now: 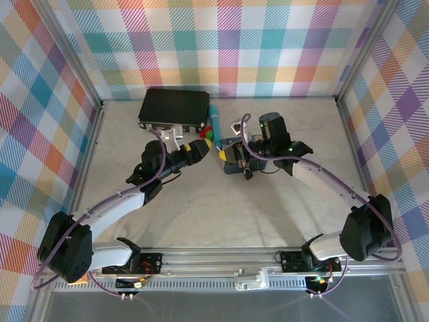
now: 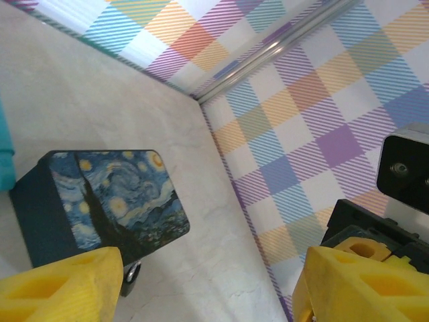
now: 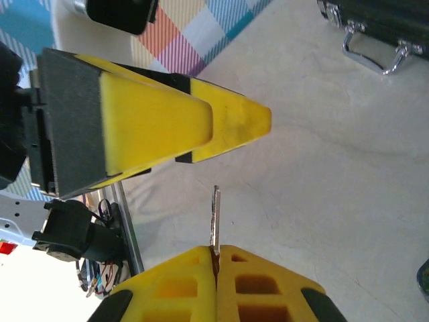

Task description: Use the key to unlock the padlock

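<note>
Top external view: two arms reach from the near edge toward the middle of a pale table (image 1: 201,221) walled in pastel plaid. The left gripper (image 1: 200,147) and the right gripper (image 1: 236,159) face each other, near but apart, with a blue painted tin (image 1: 231,149) at the right gripper. Behind them lie a black case (image 1: 173,109) and a teal tube (image 1: 216,121). Left wrist view: the left gripper's yellow fingers (image 2: 60,288) stand wide apart with nothing between them. The tin, painted with a swirling starry night, sits ahead on the left. A small silver metal piece at its lower edge, just beside one fingertip, may be the padlock (image 2: 132,272), though too little shows to be sure. Right wrist view: the right gripper's tips are pressed together on the key (image 3: 214,215), a thin sliver sticking straight out toward a finger of the left gripper and not touching it.
</note>
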`<state>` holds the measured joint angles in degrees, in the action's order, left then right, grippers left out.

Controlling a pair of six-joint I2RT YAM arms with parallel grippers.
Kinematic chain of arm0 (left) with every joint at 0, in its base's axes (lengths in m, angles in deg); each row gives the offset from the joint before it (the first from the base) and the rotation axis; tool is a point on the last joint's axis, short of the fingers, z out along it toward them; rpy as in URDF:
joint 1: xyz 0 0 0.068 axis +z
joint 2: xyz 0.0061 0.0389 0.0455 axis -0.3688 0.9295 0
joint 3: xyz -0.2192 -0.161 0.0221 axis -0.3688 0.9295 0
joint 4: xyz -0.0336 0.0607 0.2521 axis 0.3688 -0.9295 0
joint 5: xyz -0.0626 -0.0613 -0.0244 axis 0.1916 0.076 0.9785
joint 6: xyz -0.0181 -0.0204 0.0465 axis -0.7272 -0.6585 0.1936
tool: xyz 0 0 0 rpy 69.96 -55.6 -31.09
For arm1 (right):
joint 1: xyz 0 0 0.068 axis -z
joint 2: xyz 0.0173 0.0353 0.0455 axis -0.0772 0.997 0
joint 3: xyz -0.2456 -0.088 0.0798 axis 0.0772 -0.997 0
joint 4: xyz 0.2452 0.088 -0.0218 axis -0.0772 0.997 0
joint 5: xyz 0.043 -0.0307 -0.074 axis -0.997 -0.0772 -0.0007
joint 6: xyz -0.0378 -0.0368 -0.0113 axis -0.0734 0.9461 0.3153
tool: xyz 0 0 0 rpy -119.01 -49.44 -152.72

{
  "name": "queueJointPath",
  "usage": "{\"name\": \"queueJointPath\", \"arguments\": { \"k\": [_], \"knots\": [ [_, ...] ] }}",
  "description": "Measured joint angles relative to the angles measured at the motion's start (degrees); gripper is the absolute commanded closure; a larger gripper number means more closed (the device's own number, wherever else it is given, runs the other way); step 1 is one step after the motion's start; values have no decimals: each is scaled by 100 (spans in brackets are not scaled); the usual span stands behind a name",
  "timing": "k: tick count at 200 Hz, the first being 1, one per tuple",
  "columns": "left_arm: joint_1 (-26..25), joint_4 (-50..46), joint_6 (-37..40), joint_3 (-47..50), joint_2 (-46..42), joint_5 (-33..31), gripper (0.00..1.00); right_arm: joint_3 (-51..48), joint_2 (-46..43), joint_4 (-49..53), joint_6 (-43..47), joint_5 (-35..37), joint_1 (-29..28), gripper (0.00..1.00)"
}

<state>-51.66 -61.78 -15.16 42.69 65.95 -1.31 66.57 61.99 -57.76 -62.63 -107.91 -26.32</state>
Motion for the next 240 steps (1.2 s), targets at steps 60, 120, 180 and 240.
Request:
{"name": "queueJointPath", "arguments": {
  "k": [60, 120, 180, 240],
  "knots": [
    [-286, 227, -944, -153, 42, -481, 37, -57, -87, 17, 461, 990, -157, 100],
    [-647, -66, -1694, -621, 439, -1102, 41, 179, 109, 142, 1574, 2245, -693, 100],
    [-767, -260, -2017, -787, 798, -1248, 64, 179, 111, 111, 1980, 2758, -811, 100],
    [-774, -415, -2033, -850, 800, -1331, 72, 177, 114, 26, 2114, 2988, -815, 100]
  ]
}}
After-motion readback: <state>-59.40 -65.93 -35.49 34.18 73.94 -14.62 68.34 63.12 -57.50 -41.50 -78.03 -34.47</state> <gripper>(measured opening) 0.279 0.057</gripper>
